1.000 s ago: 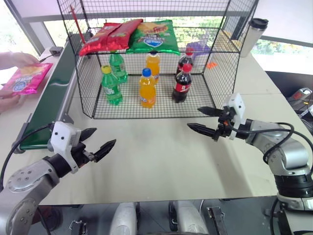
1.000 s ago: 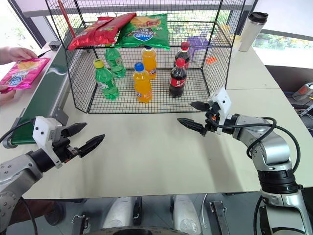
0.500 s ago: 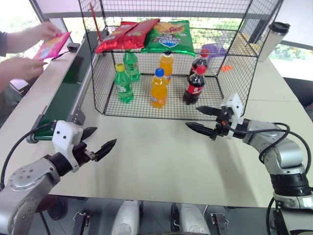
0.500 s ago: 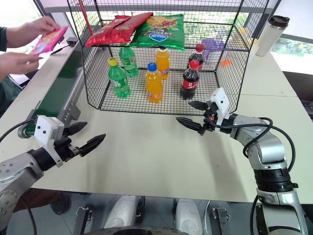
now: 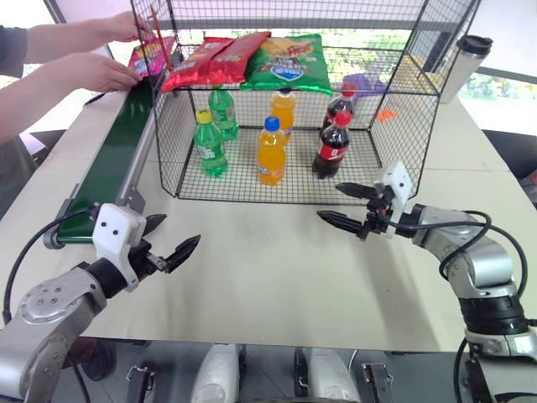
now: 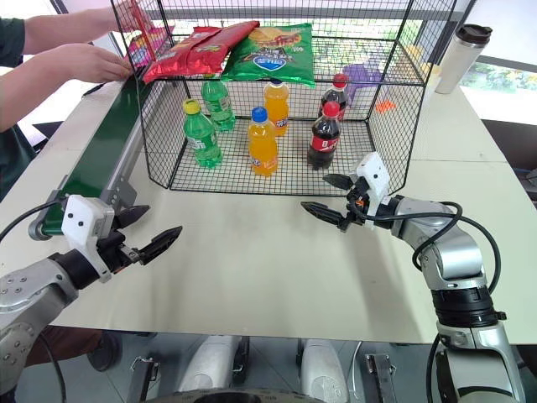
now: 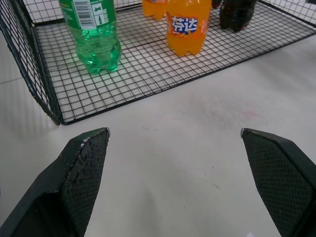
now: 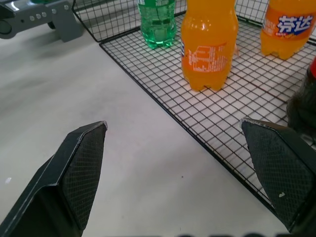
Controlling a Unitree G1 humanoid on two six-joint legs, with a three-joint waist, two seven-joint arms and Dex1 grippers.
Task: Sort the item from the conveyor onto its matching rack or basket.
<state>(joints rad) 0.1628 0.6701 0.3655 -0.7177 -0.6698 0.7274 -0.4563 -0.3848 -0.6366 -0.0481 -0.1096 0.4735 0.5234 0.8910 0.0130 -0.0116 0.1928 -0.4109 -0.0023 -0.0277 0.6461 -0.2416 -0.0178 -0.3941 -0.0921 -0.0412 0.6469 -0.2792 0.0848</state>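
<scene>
A person's hands [image 5: 101,71] hold the magenta-pink crisp bag [image 5: 148,57] at the far end of the dark-green conveyor [image 5: 113,159], right beside the cage's left corner and partly behind its wire. The black wire-mesh cage [image 5: 418,126] stands at the table's middle back. My left gripper [image 5: 178,232] hovers open and empty over the table near the conveyor's near end. My right gripper [image 5: 329,201] is open and empty too, just in front of the cage's front right edge. The wrist views show the fingers [image 7: 84,168] [image 8: 79,163] spread wide over bare table.
Two red bags [image 5: 205,59] and a green bag [image 5: 288,63] lie on the cage's upper shelf. Green [image 5: 209,144], orange [image 5: 269,151] and cola [image 5: 330,144] bottles stand on its floor. A tumbler [image 5: 466,63] stands at the back right.
The person has brought the pink bag from up at the left to the conveyor's far end by the cage. The camera shifted a little. Both grippers drifted slightly and stayed open.
</scene>
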